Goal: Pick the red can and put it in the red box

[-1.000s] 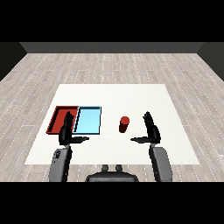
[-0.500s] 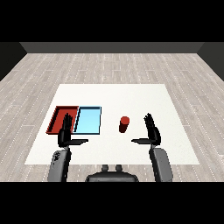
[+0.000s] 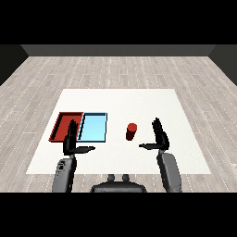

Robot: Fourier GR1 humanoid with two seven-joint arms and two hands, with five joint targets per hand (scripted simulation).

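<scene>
Right hand [image 3: 160, 139] hangs open and empty, fingers straight, thumb toward the red can [image 3: 131, 131] standing upright at its ten o'clock (near, not touching). Reaching step, I judge; next: close around it, carry to the red tray [image 3: 61, 125].

table [image 3: 139, 99]: matt white, smooth | floor [image 3: 115, 69]: pale wood planks | hands: matt black

small red can [image 3: 131, 131] upright on the white table, well right of the red tray [image 3: 60, 128]
</scene>
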